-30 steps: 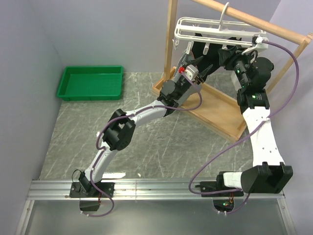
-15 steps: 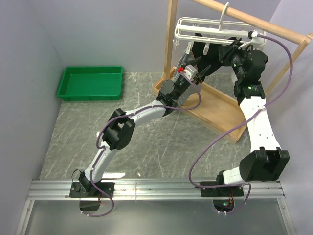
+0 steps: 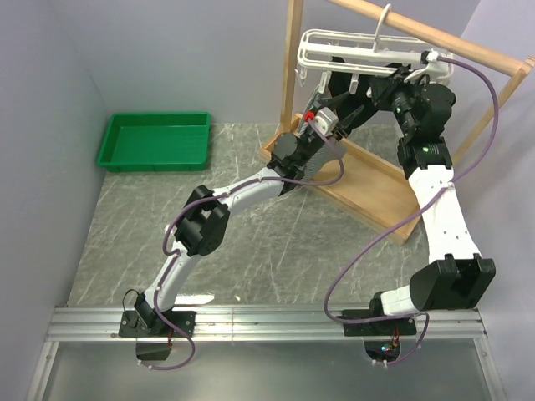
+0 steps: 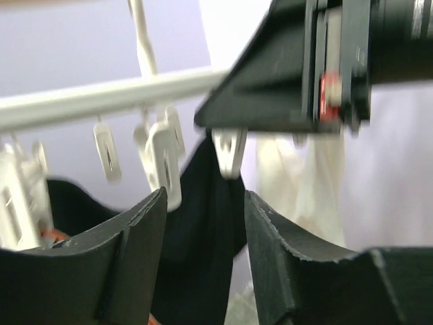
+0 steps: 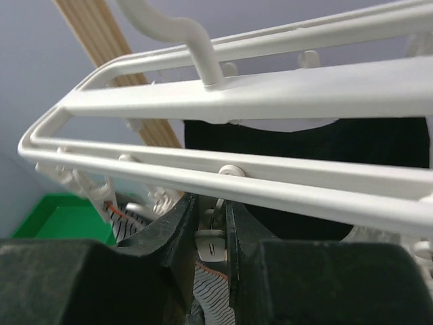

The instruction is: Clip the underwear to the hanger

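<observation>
Right claw (image 5: 210, 218) seems clamped on a clip (image 5: 211, 245), opening it for the underwear (image 5: 211, 290) just below. Left claw (image 4: 204, 206) gapes.

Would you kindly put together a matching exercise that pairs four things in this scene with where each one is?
1. green tray
2. hanger
3. black garment
4. white clip

A. between the fingers of the right gripper
B. hooked over the top bar of the wooden rack
C. at the far left corner of the table
D. hanging beneath the hanger's bars

Pairs: 1-C, 2-B, 3-D, 4-A
</observation>
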`<state>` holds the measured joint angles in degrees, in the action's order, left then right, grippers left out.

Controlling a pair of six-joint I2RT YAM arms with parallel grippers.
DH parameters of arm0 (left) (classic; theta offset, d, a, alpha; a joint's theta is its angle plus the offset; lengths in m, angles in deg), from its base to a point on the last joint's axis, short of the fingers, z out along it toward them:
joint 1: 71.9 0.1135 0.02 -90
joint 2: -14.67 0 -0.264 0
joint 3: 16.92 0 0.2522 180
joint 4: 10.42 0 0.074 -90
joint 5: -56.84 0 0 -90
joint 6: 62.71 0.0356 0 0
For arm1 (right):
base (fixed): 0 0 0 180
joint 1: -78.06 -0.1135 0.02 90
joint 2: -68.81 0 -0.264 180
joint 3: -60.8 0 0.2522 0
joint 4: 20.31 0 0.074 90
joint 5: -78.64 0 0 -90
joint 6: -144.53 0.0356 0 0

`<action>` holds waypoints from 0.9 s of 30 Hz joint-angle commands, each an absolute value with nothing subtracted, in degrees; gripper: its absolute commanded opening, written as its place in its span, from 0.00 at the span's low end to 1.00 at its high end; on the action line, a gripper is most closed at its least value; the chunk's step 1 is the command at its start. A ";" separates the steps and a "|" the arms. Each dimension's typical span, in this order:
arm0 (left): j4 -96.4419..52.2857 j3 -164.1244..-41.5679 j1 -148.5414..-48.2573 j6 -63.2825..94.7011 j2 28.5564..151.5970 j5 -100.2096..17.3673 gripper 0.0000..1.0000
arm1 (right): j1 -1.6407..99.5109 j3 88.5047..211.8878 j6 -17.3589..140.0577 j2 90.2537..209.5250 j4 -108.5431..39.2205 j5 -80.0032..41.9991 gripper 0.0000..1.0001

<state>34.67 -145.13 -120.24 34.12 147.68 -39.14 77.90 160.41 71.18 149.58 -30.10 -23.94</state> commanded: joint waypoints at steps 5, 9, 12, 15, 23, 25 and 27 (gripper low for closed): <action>35.93 -148.81 -120.24 36.17 146.33 -41.59 0.49 | 73.85 162.02 70.70 145.10 -32.05 -22.26 0.00; 36.20 -146.43 -120.50 35.99 144.75 -42.13 0.47 | 72.53 162.19 70.88 144.66 -32.31 -20.95 0.00; 36.37 -145.20 -120.77 37.39 144.14 -41.60 0.49 | 71.83 162.71 70.97 144.48 -32.66 -20.50 0.00; 36.12 -145.90 -121.20 39.68 144.40 -40.11 0.50 | 71.04 162.63 70.53 144.31 -33.19 -19.28 0.00; 33.65 -148.18 -121.82 44.07 144.92 -35.89 0.49 | 68.31 162.37 69.13 143.96 -35.38 -12.60 0.00; 33.47 -148.62 -122.00 44.78 145.19 -35.27 0.49 | 67.69 162.28 69.12 143.87 -35.65 -12.07 0.00; 34.35 -148.80 -122.17 45.74 145.45 -34.57 0.50 | 67.17 162.19 68.95 143.87 -36.00 -10.32 0.00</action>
